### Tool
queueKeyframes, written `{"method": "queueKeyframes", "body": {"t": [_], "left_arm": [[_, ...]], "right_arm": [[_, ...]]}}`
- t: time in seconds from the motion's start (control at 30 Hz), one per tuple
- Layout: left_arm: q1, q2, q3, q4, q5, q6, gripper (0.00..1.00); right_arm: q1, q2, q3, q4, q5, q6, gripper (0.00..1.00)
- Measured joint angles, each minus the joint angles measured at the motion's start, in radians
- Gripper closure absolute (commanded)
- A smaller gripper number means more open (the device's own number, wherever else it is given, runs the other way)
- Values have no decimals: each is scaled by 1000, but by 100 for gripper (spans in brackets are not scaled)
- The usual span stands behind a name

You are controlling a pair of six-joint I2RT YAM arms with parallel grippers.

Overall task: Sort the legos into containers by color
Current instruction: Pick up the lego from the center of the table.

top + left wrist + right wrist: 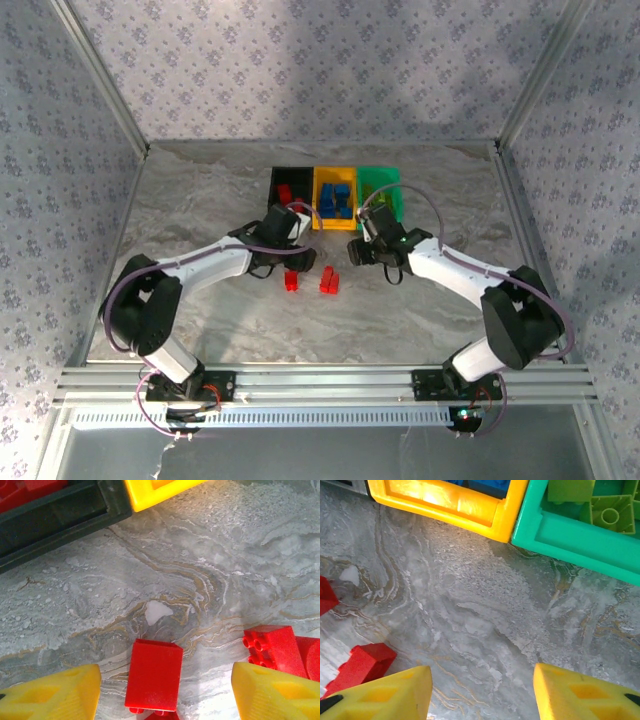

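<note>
Near the left pincer's (165, 690) jaws lies a red lego (152, 672).

Your bins: black plastic bin (274, 185), orange-yellow plastic bin (335, 224), green plastic bin (380, 177).
Your loose pieces: small red plastic bricks (328, 280).
Your table: grey marble-pattern tabletop (200, 200).

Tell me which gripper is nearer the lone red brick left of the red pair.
Left. The left gripper hangs just behind the lone red brick, part open above the table; the right gripper sits to its right, beyond the red pair.
</note>
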Motion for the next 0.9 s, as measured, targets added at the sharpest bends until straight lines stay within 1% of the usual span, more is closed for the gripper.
{"method": "queueKeyframes", "body": {"t": [0.1, 0.23, 0.43, 0.47, 0.53, 0.57, 0.9], "left_arm": [[-3, 45, 49, -53, -5, 21, 45], [-4, 114, 100, -124, -23, 21, 45], [-17, 167, 164, -207, -28, 26, 45], [-21, 178, 179, -218, -31, 29, 46], [-31, 202, 214, -236, -43, 34, 53], [-32, 210, 222, -240, -48, 35, 55], [-37, 238, 243, -306, -90, 40, 55]], "right_arm": [[0, -8, -49, 59, 18, -13, 42], [0, -7, -110, 117, 46, -29, 42], [-9, -2, -141, 172, 51, -36, 42], [-9, -2, -142, 178, 51, -36, 42], [-9, -2, -143, 190, 51, -37, 42], [-9, -2, -143, 193, 51, -37, 42], [-13, -3, -152, 208, 50, -37, 42]]}}
